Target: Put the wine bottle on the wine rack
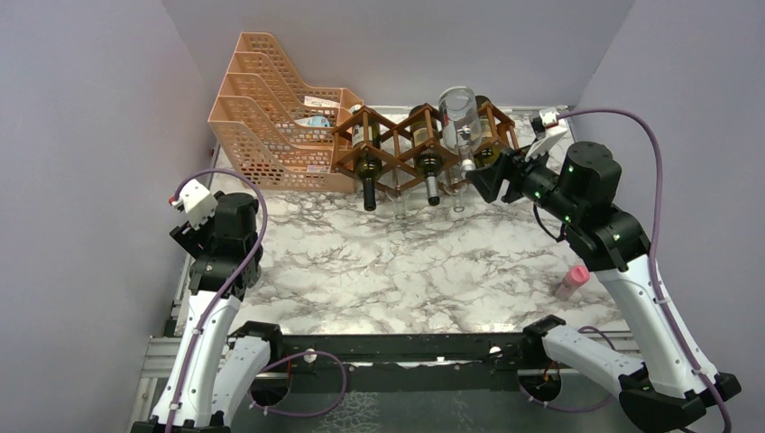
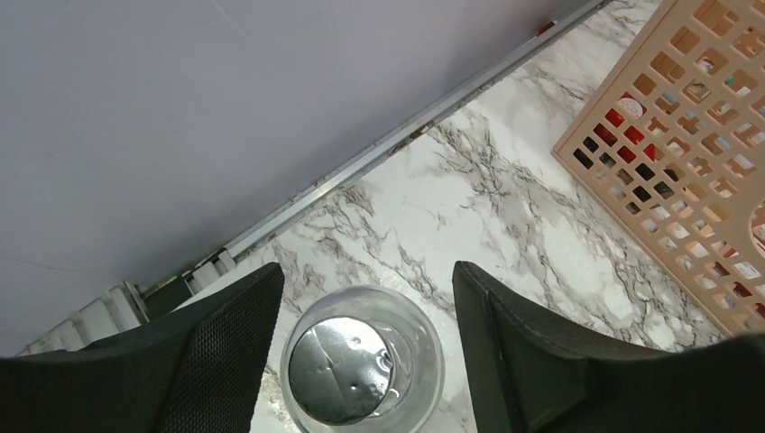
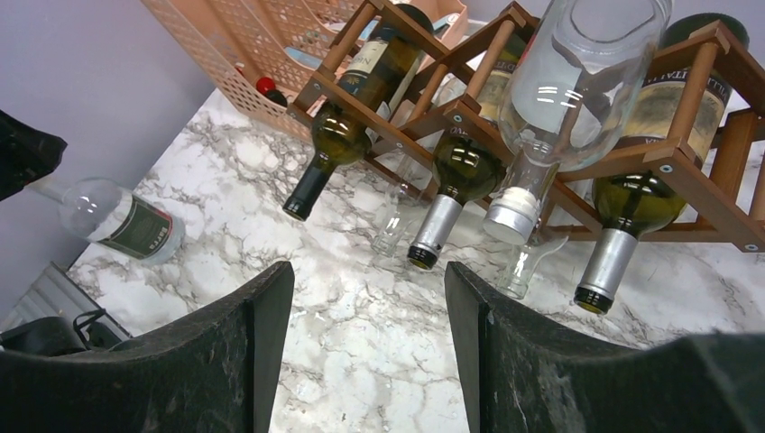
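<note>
Far left, the left gripper (image 2: 365, 271) hangs with jaws wide, at the neck of the wine bottle (image 2: 361, 365), which stands on the table (image 1: 406, 262) by the wall. Clear glass, so rigid, slick and breakable, I'd say. Take it across the labelled body, not the neck. Over at the wine rack (image 3: 672, 164), another clear bottle (image 3: 577, 81) rests neck-down on top, and the right gripper (image 3: 370, 271) faces it with jaws gaping and empty.
</note>
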{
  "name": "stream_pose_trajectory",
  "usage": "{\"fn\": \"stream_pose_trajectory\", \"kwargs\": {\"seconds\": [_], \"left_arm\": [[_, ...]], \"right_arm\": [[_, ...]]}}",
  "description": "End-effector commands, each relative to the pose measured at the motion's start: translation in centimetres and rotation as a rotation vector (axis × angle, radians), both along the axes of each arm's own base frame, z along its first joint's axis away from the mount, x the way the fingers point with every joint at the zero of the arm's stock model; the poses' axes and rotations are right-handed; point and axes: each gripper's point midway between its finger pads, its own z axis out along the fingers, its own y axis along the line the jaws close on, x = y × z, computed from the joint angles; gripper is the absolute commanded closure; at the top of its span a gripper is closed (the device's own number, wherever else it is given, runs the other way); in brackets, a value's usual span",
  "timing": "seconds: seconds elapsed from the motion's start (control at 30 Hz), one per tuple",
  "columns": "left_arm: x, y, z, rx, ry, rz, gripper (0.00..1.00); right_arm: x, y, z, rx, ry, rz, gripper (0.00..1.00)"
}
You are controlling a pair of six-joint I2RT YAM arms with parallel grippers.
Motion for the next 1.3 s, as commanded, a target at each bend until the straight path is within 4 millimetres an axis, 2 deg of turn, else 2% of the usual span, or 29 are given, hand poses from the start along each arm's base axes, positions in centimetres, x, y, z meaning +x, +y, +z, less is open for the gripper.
{"fn": "stream_pose_trajectory", "kwargs": {"seconds": [0.0,0.1,0.2,0.3,0.47,0.6,0.73,0.87,0.97,1.27], "left_arm": [[-0.9,0.6,0.9,0.014,-0.022,0.035,0.25],[-1.0,0.6,1.3,0.015,-0.030,0.026,0.26],[-1.3,0.5,0.4,0.011,-0.016,0.016,0.29],[-1.4,0.3,-0.5,0.002,-0.003,0.011,0.37],[-0.8,-0.3,-1.1,-0.028,0.009,-0.022,0.56],[-0.1,-0.9,-1.2,-0.043,0.024,-0.061,0.61],[0.7,-1.7,-0.3,-0.050,0.028,-0.133,0.69],[2.1,-3.8,1.7,-0.081,0.001,-0.281,0.70],[3.3,-6.4,2.8,-0.137,-0.022,-0.432,0.70],[5.1,-13.1,3.5,-0.297,-0.056,-0.778,0.73]], "right_arm": [[-0.1,-0.2,-0.4,-0.018,-0.003,0.000,0.35],[-0.1,-0.2,-0.4,-0.019,-0.003,0.000,0.35],[-0.1,-0.3,-0.4,-0.020,-0.006,-0.005,0.35],[-0.2,-0.3,-0.3,-0.017,-0.010,-0.004,0.35],[-0.3,-0.5,-0.3,-0.017,-0.008,-0.010,0.35],[-0.5,-0.7,-0.2,-0.014,-0.013,-0.016,0.35],[-0.5,-0.7,-0.2,-0.011,-0.014,-0.018,0.35],[-0.4,-0.6,-0.2,-0.001,-0.009,-0.021,0.35],[-0.3,-0.4,-0.3,0.007,-0.004,-0.015,0.35],[-0.1,0.1,-1.0,0.014,0.018,0.001,0.35]]}}
